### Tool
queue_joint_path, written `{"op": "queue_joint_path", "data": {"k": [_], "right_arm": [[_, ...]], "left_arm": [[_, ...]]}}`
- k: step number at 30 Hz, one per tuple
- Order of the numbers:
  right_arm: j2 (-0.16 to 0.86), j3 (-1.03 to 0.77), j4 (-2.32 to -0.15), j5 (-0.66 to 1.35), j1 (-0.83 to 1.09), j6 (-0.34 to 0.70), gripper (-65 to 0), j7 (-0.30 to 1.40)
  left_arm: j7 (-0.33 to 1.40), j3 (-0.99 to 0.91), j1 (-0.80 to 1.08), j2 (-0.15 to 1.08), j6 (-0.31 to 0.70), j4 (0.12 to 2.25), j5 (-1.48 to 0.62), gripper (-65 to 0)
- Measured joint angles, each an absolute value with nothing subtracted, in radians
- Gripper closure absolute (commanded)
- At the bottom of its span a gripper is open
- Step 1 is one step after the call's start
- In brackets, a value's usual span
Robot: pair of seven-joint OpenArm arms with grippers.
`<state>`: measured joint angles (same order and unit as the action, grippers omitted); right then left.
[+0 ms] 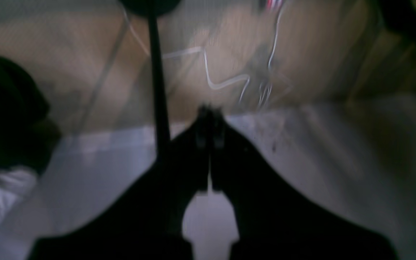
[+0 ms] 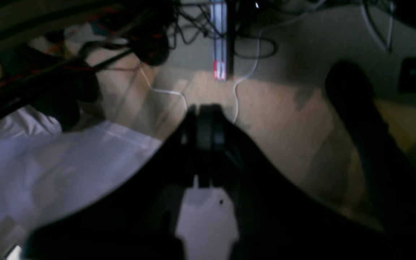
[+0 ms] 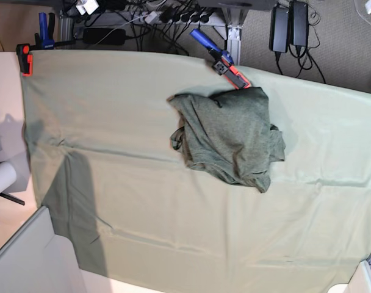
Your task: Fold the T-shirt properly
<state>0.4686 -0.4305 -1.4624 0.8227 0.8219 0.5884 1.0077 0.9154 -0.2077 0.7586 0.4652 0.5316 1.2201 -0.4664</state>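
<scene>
Lying in a loose bunched heap, the T-shirt (image 3: 228,135), on the far middle part of the pale green sheet (image 3: 143,201), just below the blue and orange clamp (image 3: 225,61). Not folded yet, by the look of it: no flat spread, no neat edges, all folds left to do. Left gripper (image 1: 209,119) pressed tight together, nothing inside. Right gripper (image 2: 206,122) pressed tight together too, holding nothing. Both away from the shirt, out of the top view. Lots of bare sheet on the near side and to both sides for spreading. Far edge close behind the shirt, little room there
</scene>
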Motion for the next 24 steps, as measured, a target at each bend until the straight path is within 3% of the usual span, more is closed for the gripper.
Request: {"op": "queue_joint_path", "data": {"k": [9,18,24], "right_arm": [[0.486,-0.292,-1.142,0.681,0.693,0.542,0.0,1.005],[0.465,0.046,-0.743,0.579,0.300,0.444,0.0,0.962],[0.379,0.113,-0.556,0.512,0.129,0.438,0.0,0.955]], "left_arm": [[0.870,0.127,0.453,0.413,0.478,0.841,-0.321,0.0],[0.789,0.316,0.166,0.327,0.451,0.595,-0.244,0.0],[0.749,0.472,0.059,0.294,0.427,0.490,-0.235,0.0]]}}
